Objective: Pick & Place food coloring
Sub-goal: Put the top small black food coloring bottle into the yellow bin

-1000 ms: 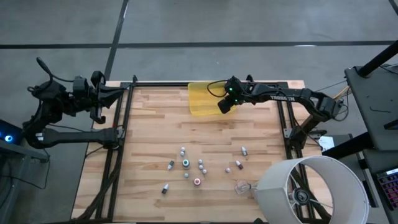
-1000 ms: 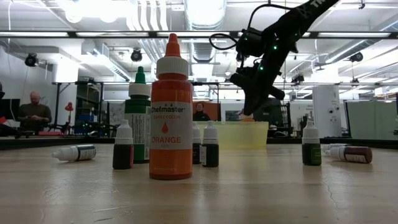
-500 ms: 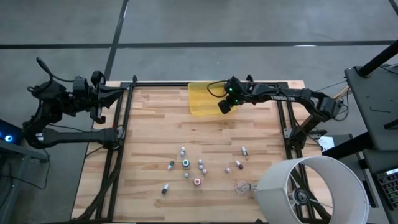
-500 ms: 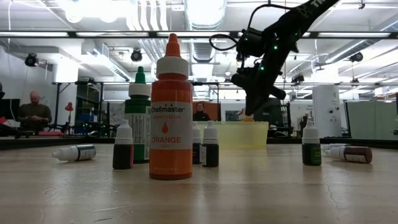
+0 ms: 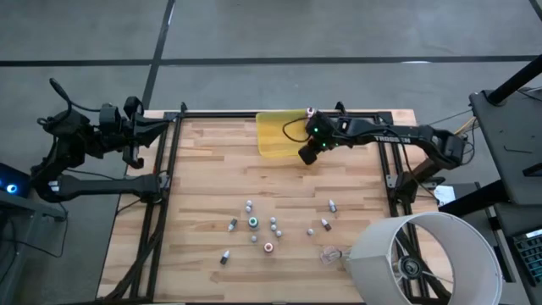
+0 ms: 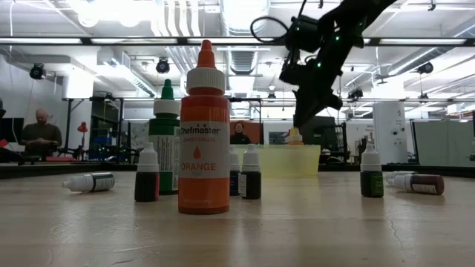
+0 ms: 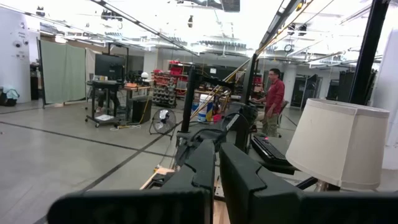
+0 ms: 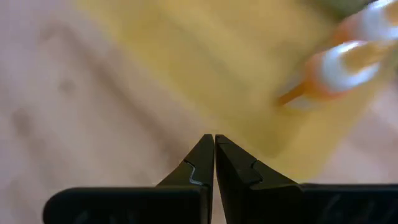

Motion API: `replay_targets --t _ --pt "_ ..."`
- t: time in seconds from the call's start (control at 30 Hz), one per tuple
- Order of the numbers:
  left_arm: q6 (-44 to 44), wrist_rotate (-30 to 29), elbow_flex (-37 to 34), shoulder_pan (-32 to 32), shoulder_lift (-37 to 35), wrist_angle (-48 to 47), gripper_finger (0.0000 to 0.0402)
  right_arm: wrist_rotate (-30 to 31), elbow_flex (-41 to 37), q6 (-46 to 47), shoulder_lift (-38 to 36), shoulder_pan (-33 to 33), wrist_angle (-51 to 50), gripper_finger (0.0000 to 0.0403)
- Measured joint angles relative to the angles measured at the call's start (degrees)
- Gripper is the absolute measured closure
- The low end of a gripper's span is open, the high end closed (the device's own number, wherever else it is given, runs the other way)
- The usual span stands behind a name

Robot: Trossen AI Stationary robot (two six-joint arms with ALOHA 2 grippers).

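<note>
Gripper, R point(image 5: 306, 157), clenched, empty, above yellow tray point(image 5: 273, 135) edge; L gripper point(image 7: 216, 163) clenched, parked off table.

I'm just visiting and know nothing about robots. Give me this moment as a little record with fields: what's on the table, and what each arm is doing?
Table: wooden top
Yellow tray: far edge of the table; bottles with orange tips stand in it
Loose bottles: small cluster on the near half, some upright, some lying
Big orange bottle: upright, closest to the low camera
Right gripper: empty, shut, raised at the tray's edge
Left gripper: shut, parked off the table's left side
Lampshade: white, near right corner
</note>
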Motion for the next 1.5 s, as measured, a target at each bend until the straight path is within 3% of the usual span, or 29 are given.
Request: replay_targets --t 0.13,0.47,0.6,1.17,1.5 --pt "0.0 0.0 0.0 0.0 0.0 0.0 0.0401 -4.5 0.0 -0.2 -1.0 3.8 -3.2 0.0394" --pt "0.0 0.0 0.0 0.0 0.0 0.0 0.0401 -6.3 0.0 4.4 -1.2 12.5 -18.3 0.0393" --pt "0.0 0.0 0.0 0.0 0.0 0.0 0.0401 -10.2 -0.5 7.5 -2.3 15.4 -23.5 0.0379" --pt "0.0 0.0 0.0 0.0 0.0 0.0 0.0401 -15.7 -7.5 26.1 -2.7 23.8 -19.2 0.0259" --pt "0.0 0.0 0.0 0.0 0.0 0.0 0.0401 -15.0 -8.7 34.6 -0.4 25.9 -14.7 0.0244"
